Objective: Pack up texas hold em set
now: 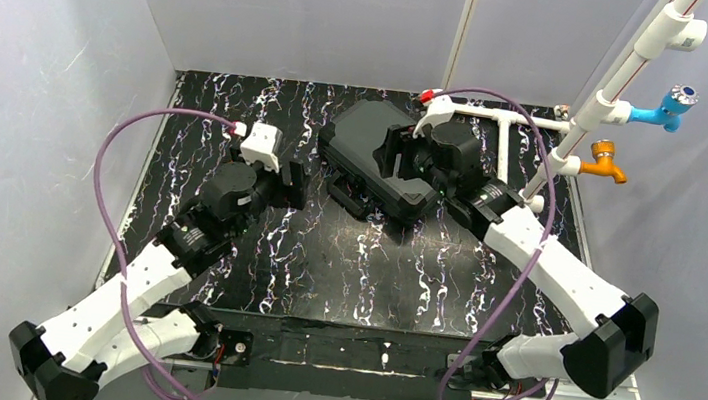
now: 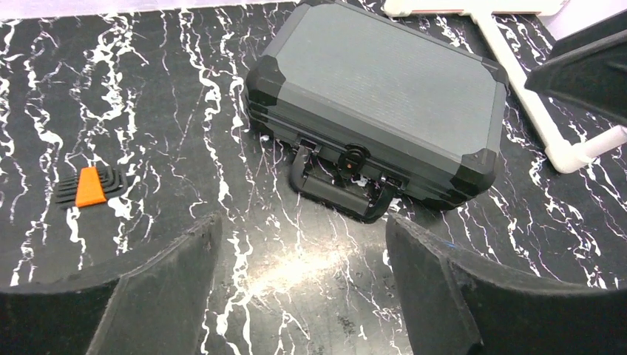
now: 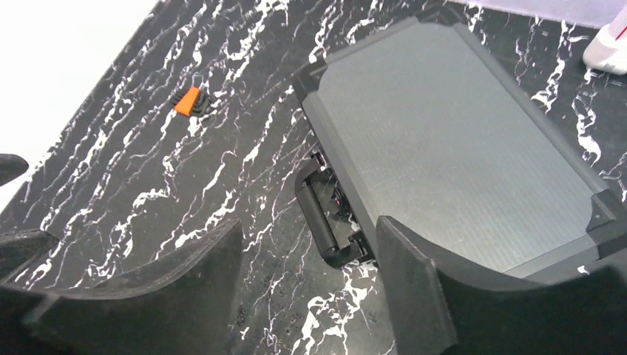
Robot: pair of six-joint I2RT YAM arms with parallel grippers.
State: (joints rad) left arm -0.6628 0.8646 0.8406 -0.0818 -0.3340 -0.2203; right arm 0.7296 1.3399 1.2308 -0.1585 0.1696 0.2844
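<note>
A black, white-veined table (image 1: 321, 277) is shown from above, with two arms reaching in from its near edge.

At far left in the wrist views, a small fan of hex keys (image 2: 90, 186) in an orange holder is seen lying flat, well apart from everything else.

Next, the left claw (image 1: 293, 185) is held over bare table, near the case's left end. Its jaws are spread wide, with nothing between them.

Right of centre, toward the back of the table, the case (image 1: 369, 167) is laid flat at a slant. It is dark grey and rectangular, with a finely ribbed lid (image 3: 458, 140) and black reinforced corners. A black handle (image 2: 336, 194) is folded down onto the table along its near long side. The lid is shut. A round catch (image 2: 353, 159) is set above the handle, but it cannot be told whether it is fastened. No chips, cards or dice are seen outside the case.

The right claw (image 1: 395, 154) is held over the lid, its jaws parted wide and nothing gripped.

At far right, a white pipe frame (image 1: 603, 98) with a blue and an orange tap is seen.

Packing is judged almost complete, with the case closed and let go by both claws. The next move is judged to call for the catch being checked and pressed home.
</note>
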